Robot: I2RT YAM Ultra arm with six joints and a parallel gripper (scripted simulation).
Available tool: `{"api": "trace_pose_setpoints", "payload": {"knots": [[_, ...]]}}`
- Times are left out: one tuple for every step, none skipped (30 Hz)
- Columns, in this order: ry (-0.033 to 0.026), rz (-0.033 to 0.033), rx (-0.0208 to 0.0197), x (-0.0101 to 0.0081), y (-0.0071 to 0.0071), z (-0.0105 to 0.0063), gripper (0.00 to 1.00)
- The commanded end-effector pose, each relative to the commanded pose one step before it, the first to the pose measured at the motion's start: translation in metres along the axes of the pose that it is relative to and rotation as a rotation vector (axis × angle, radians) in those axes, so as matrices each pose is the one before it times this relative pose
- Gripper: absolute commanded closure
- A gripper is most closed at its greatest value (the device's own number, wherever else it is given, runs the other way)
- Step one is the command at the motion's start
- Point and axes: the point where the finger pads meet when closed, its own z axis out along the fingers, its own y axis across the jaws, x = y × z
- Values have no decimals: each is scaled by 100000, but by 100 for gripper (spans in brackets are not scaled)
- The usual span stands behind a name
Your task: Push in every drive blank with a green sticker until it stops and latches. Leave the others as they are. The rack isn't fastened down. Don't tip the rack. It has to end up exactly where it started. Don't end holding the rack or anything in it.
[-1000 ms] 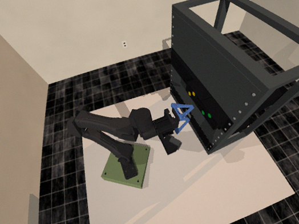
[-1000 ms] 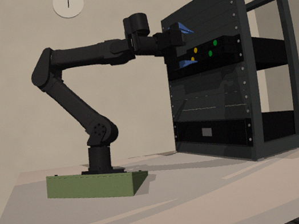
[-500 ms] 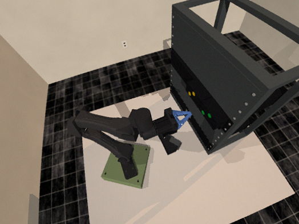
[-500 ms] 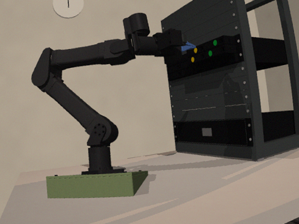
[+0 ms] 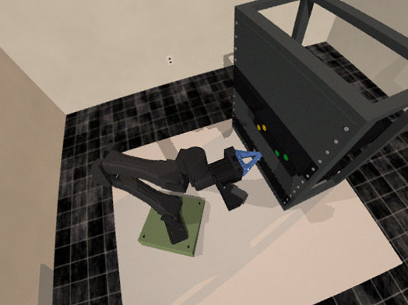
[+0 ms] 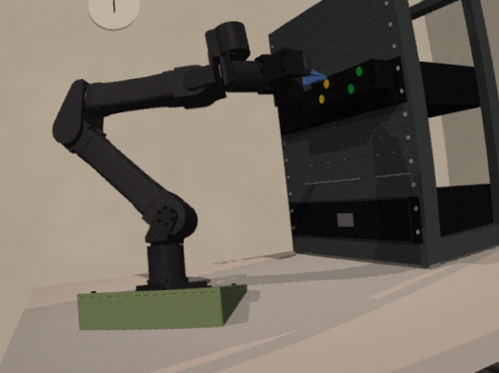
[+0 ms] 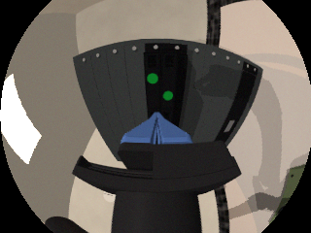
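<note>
Drive blanks (image 6: 340,84) | arm outstretched level; fingers (image 6: 315,75) pinched together, empty; perhaps touching rack (image 6: 411,125)

A pale table top (image 5: 257,272) fills the middle of the room, set on a floor of dark tiles (image 5: 140,112). A green base plate (image 5: 157,236) lies near the table's left edge, about midway along it. A round white disc (image 6: 113,5), probably a clock, hangs on the back wall, and a small white outlet (image 5: 169,60) sits low on it.
</note>
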Motion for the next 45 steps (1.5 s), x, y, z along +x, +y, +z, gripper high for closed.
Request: {"api": "trace_pose_setpoints", "payload": {"knots": [[-456, -2323, -3117, -133, 1247, -99, 100], [0, 0, 0, 0, 0, 0, 100], [0, 0, 0, 0, 0, 0, 100], [0, 0, 0, 0, 0, 0, 100], [83, 179, 243, -18, -134, -3, 100], [-111, 1105, 1333, -214, -793, -24, 100], [-234, 993, 951, -286, -653, -77, 100], [-11, 224, 34, -252, -170, -125, 100], [-64, 233, 238, -395, -295, -129, 100], [-160, 581, 596, -569, -464, -91, 100], [-34, 178, 92, -479, -321, -220, 100], [3, 54, -48, -446, -277, -253, 100], [3, 48, -45, -416, -259, -236, 100], [3, 39, -39, -353, -220, -201, 100], [2, 28, -29, -264, -165, -150, 100], [1, 17, -17, -163, -102, -93, 100], [0, 0, 0, 0, 0, 0, 100], [0, 0, 0, 0, 0, 0, 100], [645, -2585, -2234, 497, 1087, -247, 100], [386, -1555, -1333, 282, 756, -68, 100], [-2, 10, 6, -29, 41, 47, 100], [-134, 545, 457, -251, -24, 283, 100], [1858, 671, 655, 420, -231, 498, 100], [-1001, -706, -297, -180, 46, 301, 100], [-154, -459, -61, -27, -1, 436, 100], [0, 27, -25, 0, -10, 567, 100], [0, 32, -28, 1, -13, 683, 100], [0, 35, -27, 3, -18, 771, 100], [0, 35, -27, 1, -18, 806, 100], [0, 31, -22, 2, -18, 750, 100], [0, 26, -18, 2, -16, 652, 100], [0, 20, -13, 2, -14, 522, 100], [0, 14, -9, 1, -10, 373, 100], [0, 0, 0, 0, 0, 0, 100], [0, 0, 0, 0, 0, 0, 100], [0, 8, -5, 1, -6, 223, 100], [0, 3, -2, 1, -3, 94, 100], [0, 1, 0, 0, -1, 15, 100], [0, 0, 0, 0, 0, 0, 100], [139, -422, -605, 141, 247, -121, 100], [123, -375, -537, 126, 220, -108, 100], [0, 1, 1, 0, 0, 0, 100], [-116, -15, -15, -40, 7, -13, 100], [-34, -5, -5, -12, 2, -4, 100], [0, 0, 1, 0, 0, 0, 100]]}}
